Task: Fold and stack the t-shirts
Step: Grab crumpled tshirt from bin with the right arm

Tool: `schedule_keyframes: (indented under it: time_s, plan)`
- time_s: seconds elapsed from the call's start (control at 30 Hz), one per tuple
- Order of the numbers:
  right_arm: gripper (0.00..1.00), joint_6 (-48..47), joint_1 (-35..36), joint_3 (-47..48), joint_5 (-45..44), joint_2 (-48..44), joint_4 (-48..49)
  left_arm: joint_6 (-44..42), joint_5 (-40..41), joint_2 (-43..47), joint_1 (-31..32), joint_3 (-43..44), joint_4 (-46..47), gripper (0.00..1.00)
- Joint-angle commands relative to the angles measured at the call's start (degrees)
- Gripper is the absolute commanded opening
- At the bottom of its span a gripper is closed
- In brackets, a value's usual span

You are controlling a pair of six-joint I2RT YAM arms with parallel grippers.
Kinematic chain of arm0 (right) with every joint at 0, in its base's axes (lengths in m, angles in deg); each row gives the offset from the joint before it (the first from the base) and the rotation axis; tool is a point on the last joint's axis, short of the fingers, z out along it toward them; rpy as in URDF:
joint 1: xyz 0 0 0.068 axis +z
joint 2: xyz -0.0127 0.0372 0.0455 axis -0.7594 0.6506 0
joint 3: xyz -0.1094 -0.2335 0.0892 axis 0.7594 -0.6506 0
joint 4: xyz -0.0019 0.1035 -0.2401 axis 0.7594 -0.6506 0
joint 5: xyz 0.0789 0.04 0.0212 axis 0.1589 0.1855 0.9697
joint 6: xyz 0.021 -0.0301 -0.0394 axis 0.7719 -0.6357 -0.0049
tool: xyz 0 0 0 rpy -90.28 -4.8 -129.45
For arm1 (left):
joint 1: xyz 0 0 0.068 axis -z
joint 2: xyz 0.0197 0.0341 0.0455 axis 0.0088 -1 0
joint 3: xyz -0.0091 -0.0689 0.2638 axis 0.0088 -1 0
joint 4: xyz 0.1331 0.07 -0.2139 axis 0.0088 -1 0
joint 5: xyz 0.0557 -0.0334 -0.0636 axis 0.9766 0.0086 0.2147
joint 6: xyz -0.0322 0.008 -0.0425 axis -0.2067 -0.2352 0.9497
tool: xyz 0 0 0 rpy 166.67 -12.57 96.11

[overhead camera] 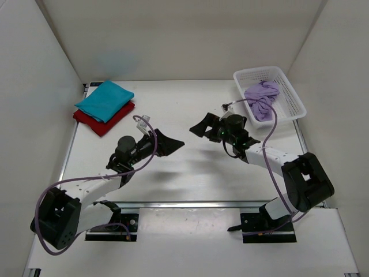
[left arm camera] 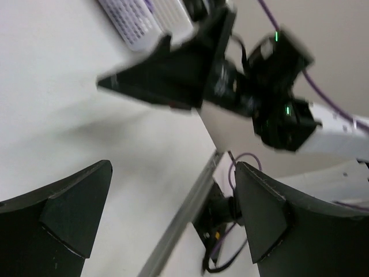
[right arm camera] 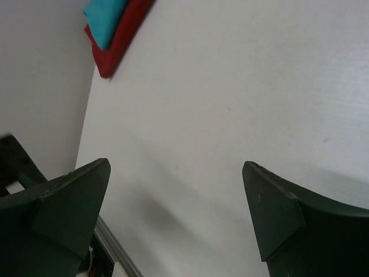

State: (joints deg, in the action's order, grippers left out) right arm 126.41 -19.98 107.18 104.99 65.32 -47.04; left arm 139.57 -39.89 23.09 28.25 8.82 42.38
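left claw (overhead camera: 172, 141), right claw (overhead camera: 200, 126) — spread, empty | teal shirt (overhead camera: 104, 99) on red shirt (overhead camera: 108, 124) far-left | lavender shirt (overhead camera: 262, 97) far-right — well apart

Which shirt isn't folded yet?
The lavender shirt, lying crumpled in the white basket at the far right. The teal shirt and red shirt are folded flat and stacked at the far left, teal on top.

**Three plain colours against white**

The teal-blue shirt (overhead camera: 105, 100), dark red shirt (overhead camera: 109, 122) and pale lavender shirt (overhead camera: 262, 98) are all plain, without print. The mesh-patterned basket (overhead camera: 295, 98) and the counter (overhead camera: 190, 173) are white. The left claw (left arm camera: 173, 167) and right claw (right arm camera: 176, 163) are black, and the cables (overhead camera: 275, 122) are purple.
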Motion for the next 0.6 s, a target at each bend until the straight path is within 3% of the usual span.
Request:
schedule_keyframes:
  time_s: [0.0,0.13,0.33,0.47,0.57]
  plan:
    - [0.99,-1.79,-3.93,6.26,4.43,-4.19,0.15,-0.04,3.62,3.01,3.62,-3.32,3.52,0.99]
    - [0.99,2.23,-8.06,8.46,8.54,-4.99,3.11,3.75,8.79,3.27,7.04,-5.70,9.16,0.99]
    - [0.99,4.81,-5.27,9.08,8.82,-1.65,3.39,4.20,16.89,3.80,11.71,-5.52,12.33,0.99]
    - [0.99,8.05,-6.40,7.85,10.30,-2.70,6.73,6.75,17.86,4.24,11.80,-8.68,14.70,0.99]
    - [0.99,6.22,-5.97,10.48,10.05,-1.92,3.40,5.79,19.27,4.15,13.12,-7.91,14.27,0.99]
